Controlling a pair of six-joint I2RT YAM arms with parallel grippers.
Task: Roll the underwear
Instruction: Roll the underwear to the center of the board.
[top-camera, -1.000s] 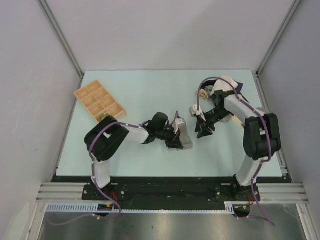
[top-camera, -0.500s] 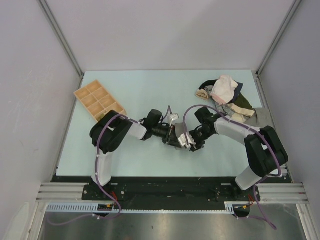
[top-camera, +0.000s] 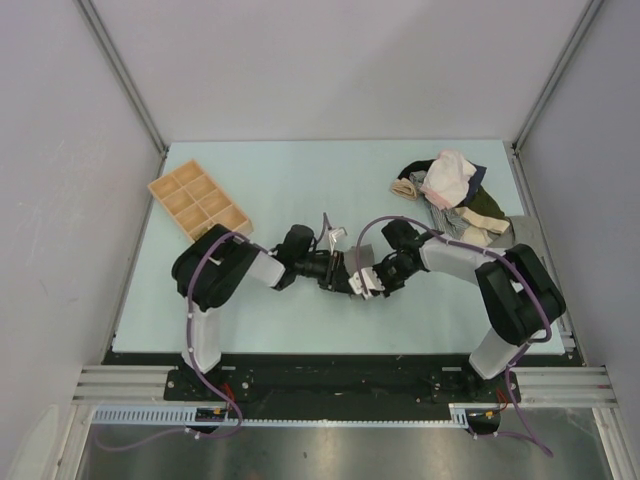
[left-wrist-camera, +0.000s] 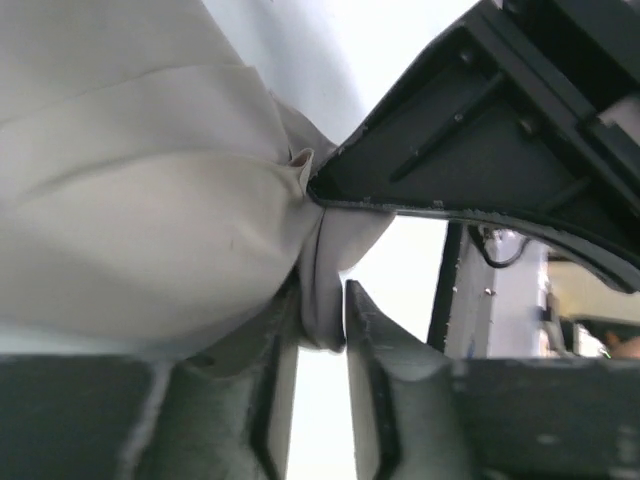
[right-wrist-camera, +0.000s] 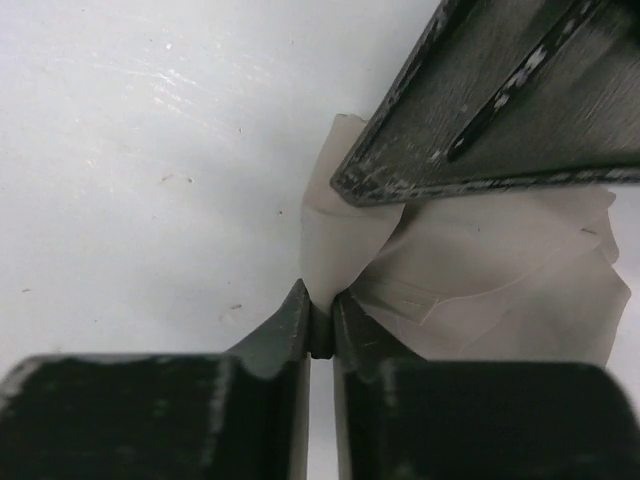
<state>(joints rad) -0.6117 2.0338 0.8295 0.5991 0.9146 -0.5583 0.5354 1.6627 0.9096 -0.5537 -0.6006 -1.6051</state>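
Black rail (top-camera: 330, 382) at the near edge of the pale mint table (top-camera: 290, 190) carries both bases. From there the left arm (top-camera: 215, 285) rises and folds at its elbow, and its forearm stretches low towards the table's middle. The right arm (top-camera: 515, 295) mirrors it, elbow high on its own side and forearm angled inward and down. The two wrists meet almost tip to tip just in front of the bases, slightly towards the right arm's side. The underwear (left-wrist-camera: 150, 220), taupe-grey and bunched into soft bulging folds, lies between them on the table. The left gripper (left-wrist-camera: 320, 330) has its fingers a narrow way apart, with a hanging fold of the cloth filling the gap between them. In that wrist view, a dark finger of the other arm crosses just above. The right gripper (right-wrist-camera: 320, 325) has its jaws nearly together and nips a thin edge of the same garment right at the fingertips. The rest of the cloth spreads away on the table surface beyond it, under the left arm's finger. Farther back on the left, a tan wooden compartment tray (top-camera: 198, 207) sits askew near the table's side edge. At the far right corner, well apart from the grippers, lies a heap of mixed garments (top-camera: 450, 190) in pink-white, beige and dark cloth.
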